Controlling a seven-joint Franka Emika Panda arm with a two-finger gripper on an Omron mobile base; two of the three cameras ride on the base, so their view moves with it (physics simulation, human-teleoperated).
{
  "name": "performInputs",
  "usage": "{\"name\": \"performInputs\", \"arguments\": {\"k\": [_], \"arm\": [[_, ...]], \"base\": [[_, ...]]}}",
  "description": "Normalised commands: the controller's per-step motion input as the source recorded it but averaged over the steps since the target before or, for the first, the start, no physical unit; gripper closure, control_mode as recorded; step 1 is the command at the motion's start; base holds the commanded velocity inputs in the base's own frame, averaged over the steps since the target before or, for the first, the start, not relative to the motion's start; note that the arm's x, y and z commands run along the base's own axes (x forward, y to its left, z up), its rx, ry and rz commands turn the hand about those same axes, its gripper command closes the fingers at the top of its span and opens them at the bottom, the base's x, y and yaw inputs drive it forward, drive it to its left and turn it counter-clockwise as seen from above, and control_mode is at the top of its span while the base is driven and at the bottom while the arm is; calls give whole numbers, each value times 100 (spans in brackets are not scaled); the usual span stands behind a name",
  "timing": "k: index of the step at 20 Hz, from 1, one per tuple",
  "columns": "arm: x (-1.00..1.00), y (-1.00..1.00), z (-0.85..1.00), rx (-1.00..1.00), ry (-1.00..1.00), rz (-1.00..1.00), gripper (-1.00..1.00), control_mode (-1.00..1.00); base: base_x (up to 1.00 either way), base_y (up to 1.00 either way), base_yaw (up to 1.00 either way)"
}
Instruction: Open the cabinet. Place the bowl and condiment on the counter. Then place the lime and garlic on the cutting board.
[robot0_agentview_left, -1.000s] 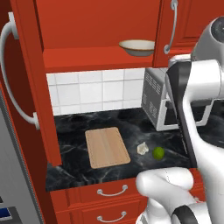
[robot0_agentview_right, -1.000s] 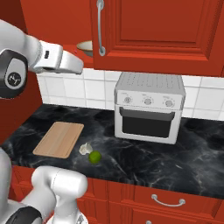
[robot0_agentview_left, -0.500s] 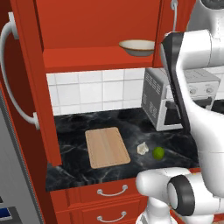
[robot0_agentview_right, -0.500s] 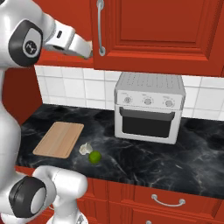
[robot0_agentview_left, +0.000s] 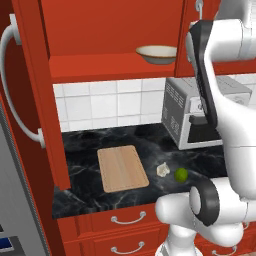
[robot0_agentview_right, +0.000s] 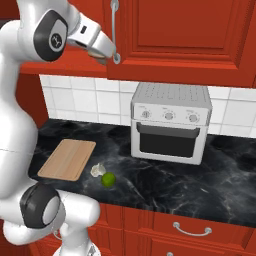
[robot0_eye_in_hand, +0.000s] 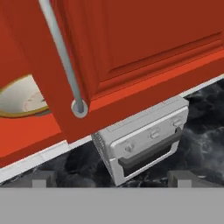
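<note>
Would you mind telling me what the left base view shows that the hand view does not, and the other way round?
Left base view alone: the cutting board, the garlic and the lime lying on the counter beside the board, the swung-open cabinet door at the left, and the drawers below. Hand view alone: a close look at the shut cabinet door with the lower end of its handle, and the gripper's fingertips, apart. Both share the bowl on the cabinet shelf, the toaster oven and the counter.
</note>
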Motion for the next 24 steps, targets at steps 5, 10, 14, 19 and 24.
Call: {"name": "performInputs", "arguments": {"k": [5,10,14,19,24], "arm": [[23,-17,1,5,-14,1,-100,-100],[25,-2,0,3,-12,5,-100,-100],[33,0,0,0,-10,7,-100,-100],[30,-6,0,0,-13,6,-100,-100],[33,-8,0,0,-12,7,-100,-100]], "base": [[0,0,0],[0,0,0],[0,0,0],[0,0,0],[0,0,0]]}}
